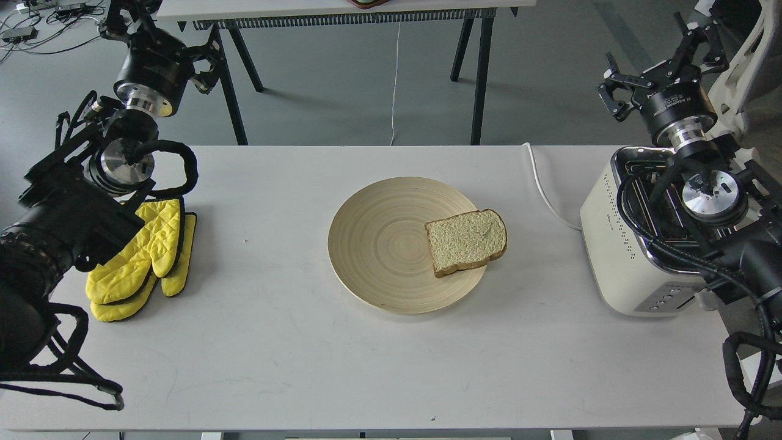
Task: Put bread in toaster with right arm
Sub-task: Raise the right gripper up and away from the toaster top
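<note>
One slice of bread (466, 241) lies flat on the right rim of a round wooden plate (379, 244) in the middle of the white table. The cream toaster (617, 244) with a chrome top stands at the table's right edge, partly covered by my right arm. My right gripper (660, 64) hangs above and behind the toaster, far from the bread, its fingers spread open and empty. My left gripper (168, 40) is raised beyond the table's far left corner, open and empty too.
A pair of yellow oven mitts (143, 260) lies on the table's left side under my left arm. The toaster's white cord (544, 189) runs over the far edge. Another table's black legs (479, 79) stand behind.
</note>
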Controlling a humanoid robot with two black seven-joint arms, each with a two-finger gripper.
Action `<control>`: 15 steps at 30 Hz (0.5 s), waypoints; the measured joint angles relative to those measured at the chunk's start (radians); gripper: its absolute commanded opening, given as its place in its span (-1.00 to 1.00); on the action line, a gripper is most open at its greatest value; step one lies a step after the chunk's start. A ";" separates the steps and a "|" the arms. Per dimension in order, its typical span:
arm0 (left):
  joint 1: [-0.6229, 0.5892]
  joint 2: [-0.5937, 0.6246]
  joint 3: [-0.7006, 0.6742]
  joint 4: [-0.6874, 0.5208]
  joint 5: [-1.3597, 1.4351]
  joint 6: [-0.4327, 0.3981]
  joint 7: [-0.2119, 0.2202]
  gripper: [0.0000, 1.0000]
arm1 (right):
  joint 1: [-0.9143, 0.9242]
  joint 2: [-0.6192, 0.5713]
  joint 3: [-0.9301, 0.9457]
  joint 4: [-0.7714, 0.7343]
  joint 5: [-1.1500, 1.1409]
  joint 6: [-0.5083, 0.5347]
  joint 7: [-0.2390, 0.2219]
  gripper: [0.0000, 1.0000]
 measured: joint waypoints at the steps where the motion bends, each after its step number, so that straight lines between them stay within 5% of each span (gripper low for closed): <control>1: 0.000 0.000 0.000 0.000 0.000 0.000 0.000 1.00 | 0.002 -0.001 0.000 0.000 0.002 0.003 -0.008 0.99; 7: 0.000 -0.002 -0.005 0.000 -0.001 0.000 -0.007 1.00 | 0.025 -0.006 -0.002 -0.003 0.007 0.019 -0.090 0.99; 15: 0.000 -0.004 -0.011 0.000 -0.001 0.000 -0.008 1.00 | 0.029 -0.016 -0.057 0.042 -0.014 0.024 -0.079 0.98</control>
